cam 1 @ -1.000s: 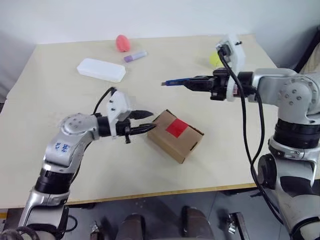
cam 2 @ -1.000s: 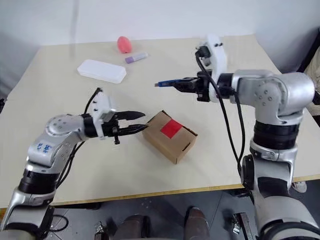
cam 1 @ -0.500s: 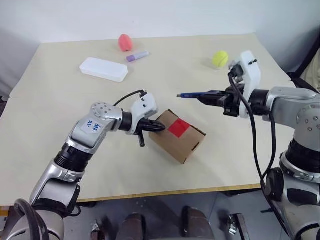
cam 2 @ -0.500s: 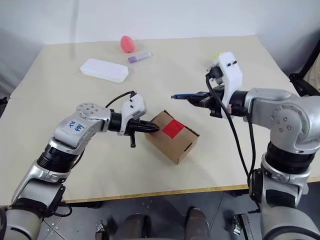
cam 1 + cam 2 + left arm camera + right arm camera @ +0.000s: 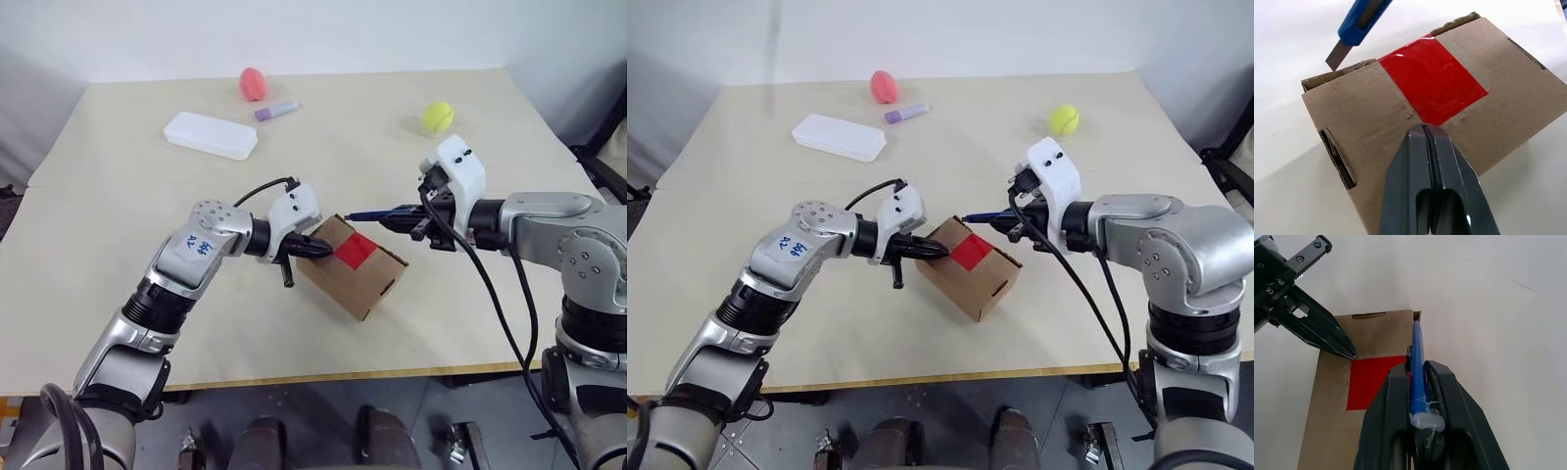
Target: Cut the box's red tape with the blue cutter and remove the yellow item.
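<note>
Cardboard box [image 5: 351,266] first: it sits on my table [image 5: 118,255] near the front middle, turned at an angle, with the red tape [image 5: 354,249] running across its top seam. Going from the left, a flat white case [image 5: 210,135] lies toward the far left of the tabletop, then a pink egg-shaped object [image 5: 253,83] and a short purple tube [image 5: 277,111] just beside it near the far edge. My left gripper [image 5: 321,249] comes next; its two black fingers [image 5: 1432,186] are pressed tight together with nothing between them, and their tips rest on the box top right at the near edge of the red tape. To the right of the box, my right gripper [image 5: 390,219] is clamped around the blue cutter [image 5: 364,212], whose body runs out past the fingers over the box. In the left wrist view the blade tip hangs just past the box's far edge, close to the end of the tape; I cannot tell if it touches the cardboard. Farther right and back, a yellow-green ball [image 5: 438,117] sits well apart from everything.
</note>
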Robot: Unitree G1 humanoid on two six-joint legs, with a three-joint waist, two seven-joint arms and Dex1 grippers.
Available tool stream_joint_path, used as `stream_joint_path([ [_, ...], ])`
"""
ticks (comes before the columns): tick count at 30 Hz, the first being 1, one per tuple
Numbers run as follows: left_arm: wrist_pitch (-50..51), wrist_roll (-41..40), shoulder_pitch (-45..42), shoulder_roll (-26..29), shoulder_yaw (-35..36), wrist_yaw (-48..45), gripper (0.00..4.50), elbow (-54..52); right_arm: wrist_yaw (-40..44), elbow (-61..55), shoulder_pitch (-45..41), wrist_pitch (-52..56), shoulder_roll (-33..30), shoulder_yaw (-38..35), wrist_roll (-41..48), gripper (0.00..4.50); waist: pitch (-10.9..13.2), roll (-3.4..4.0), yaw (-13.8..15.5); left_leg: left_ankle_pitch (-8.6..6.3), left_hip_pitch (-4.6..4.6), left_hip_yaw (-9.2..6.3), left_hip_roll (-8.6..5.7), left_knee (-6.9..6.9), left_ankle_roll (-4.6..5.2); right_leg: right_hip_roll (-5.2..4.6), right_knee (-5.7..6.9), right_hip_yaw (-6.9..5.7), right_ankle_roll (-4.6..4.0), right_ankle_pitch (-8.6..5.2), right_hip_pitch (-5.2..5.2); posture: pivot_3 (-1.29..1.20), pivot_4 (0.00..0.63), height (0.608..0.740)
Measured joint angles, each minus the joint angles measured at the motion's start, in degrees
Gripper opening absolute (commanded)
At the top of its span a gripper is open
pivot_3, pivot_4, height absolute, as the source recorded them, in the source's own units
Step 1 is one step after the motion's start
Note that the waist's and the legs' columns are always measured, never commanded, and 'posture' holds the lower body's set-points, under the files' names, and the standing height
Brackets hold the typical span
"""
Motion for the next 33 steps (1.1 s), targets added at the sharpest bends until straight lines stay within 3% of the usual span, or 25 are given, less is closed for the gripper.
stream_joint_path([
  [14, 0.29, 0.89, -0.04, -0.99, 0.0, 0.11, 0.0, -0.02, 1.25, 0.21, 3.13, -4.6, -4.51, 3.7, -0.06, 0.18, 0.0, -0.01, 0.4, -0.05, -0.01, 0.0, 0.0, 0.19, 0.09, 0.0, 0.0, 0.0, 0.0, 0.0, 0.06, 0.0, 0.15, 0.74],
  [33, 1.94, 1.58, -0.45, -2.22, 0.03, 0.14, 0.0, -0.1, 1.15, 1.23, 3.08, -6.04, -3.35, 3.69, 0.26, 0.18, 0.0, -0.01, 1.17, -0.11, -0.11, 0.07, 0.0, 0.47, 0.19, 0.0, 0.0, 0.06, -0.01, 0.0, 0.05, 0.0, 0.15, 0.74],
])
